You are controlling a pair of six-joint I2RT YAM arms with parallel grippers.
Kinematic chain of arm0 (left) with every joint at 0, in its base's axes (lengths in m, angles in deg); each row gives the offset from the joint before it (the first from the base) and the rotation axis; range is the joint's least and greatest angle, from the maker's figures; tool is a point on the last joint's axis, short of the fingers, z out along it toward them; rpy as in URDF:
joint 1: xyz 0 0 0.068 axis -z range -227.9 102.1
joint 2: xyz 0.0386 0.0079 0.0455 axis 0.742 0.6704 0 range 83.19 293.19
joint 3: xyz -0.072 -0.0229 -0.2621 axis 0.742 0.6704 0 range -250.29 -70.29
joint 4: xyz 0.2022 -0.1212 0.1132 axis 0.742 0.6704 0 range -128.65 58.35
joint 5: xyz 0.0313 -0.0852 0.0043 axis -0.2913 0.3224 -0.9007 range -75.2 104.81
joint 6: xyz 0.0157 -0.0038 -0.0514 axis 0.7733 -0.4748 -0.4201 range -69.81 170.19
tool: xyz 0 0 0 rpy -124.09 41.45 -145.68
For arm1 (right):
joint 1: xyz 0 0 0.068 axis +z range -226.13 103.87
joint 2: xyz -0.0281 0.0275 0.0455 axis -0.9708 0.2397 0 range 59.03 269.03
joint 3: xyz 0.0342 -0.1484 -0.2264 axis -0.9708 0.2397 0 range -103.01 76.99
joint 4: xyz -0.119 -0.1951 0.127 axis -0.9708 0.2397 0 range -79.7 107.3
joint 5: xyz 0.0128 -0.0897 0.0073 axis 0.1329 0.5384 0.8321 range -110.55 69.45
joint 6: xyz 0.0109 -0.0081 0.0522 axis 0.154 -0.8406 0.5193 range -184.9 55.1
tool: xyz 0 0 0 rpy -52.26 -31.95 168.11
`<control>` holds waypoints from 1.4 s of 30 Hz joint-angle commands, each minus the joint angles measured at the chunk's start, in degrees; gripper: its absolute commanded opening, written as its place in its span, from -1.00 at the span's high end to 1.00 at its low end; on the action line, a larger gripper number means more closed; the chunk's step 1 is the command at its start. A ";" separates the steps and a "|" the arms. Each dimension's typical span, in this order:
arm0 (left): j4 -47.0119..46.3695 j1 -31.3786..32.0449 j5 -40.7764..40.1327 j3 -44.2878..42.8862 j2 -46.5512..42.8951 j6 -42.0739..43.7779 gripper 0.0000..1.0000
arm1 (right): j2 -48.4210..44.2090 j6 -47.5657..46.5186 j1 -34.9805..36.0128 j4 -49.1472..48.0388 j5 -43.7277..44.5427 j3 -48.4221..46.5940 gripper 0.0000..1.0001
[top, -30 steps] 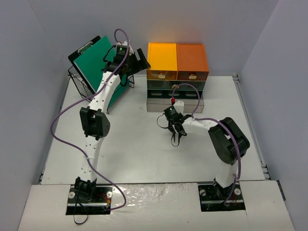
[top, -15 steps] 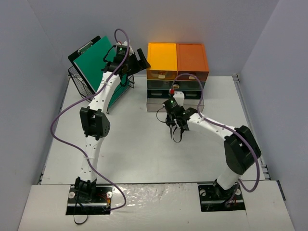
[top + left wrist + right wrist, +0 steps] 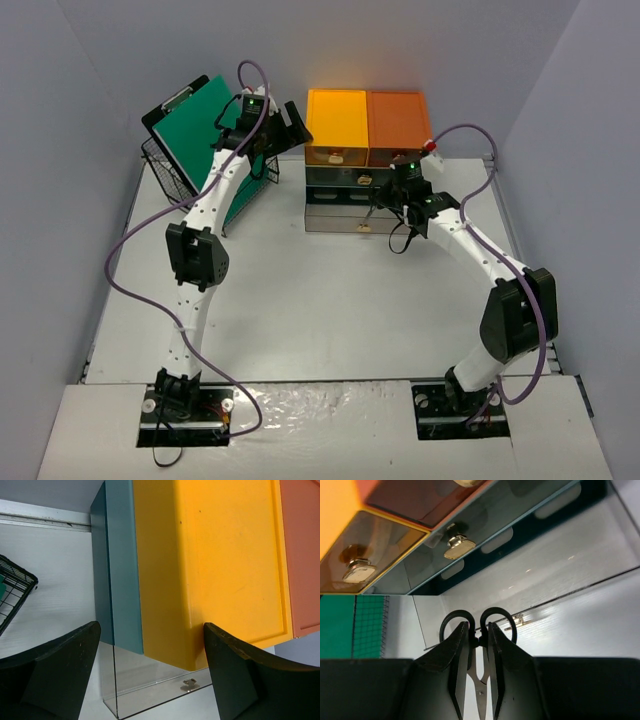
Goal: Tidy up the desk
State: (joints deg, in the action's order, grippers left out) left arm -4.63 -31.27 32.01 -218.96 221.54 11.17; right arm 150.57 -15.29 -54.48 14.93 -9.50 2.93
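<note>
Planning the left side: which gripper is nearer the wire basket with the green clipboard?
Left. The left gripper hovers just right of the wire basket; the right gripper, shut on scissors, is farther right, before the drawers.

Middle and near part of the desk is bare, with wide room to sweep between the two arm bases. The far edge is crowded: the drawer stack sits centre-back, and a wire basket with a tilted green clipboard fills the far-left corner. There is only a narrow gap between basket and stack, and the left arm and left gripper, jaws spread wide, hang over it beside the yellow top. The right gripper, pinching scissors, sits close before the drawer fronts, with the knobs just ahead. The strip right of the stack is free apart from the right arm crossing it. Walls close three sides.
</note>
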 commanded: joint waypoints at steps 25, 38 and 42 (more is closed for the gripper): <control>5.62 -0.82 -4.17 2.58 -4.47 3.46 -0.59 | 1.89 49.79 -2.41 -19.44 5.10 11.37 1.00; 5.18 -0.91 -3.74 1.88 -4.32 2.82 -0.59 | 4.55 49.71 -4.08 -19.26 4.39 16.89 1.00; 5.18 -0.91 -3.61 1.80 -4.24 2.90 -0.59 | 6.06 49.17 -4.49 -20.59 3.89 17.60 1.00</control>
State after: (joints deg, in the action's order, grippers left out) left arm -6.23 -31.04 31.27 -216.20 220.11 11.08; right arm 155.67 33.24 -58.24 -2.67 -7.05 20.35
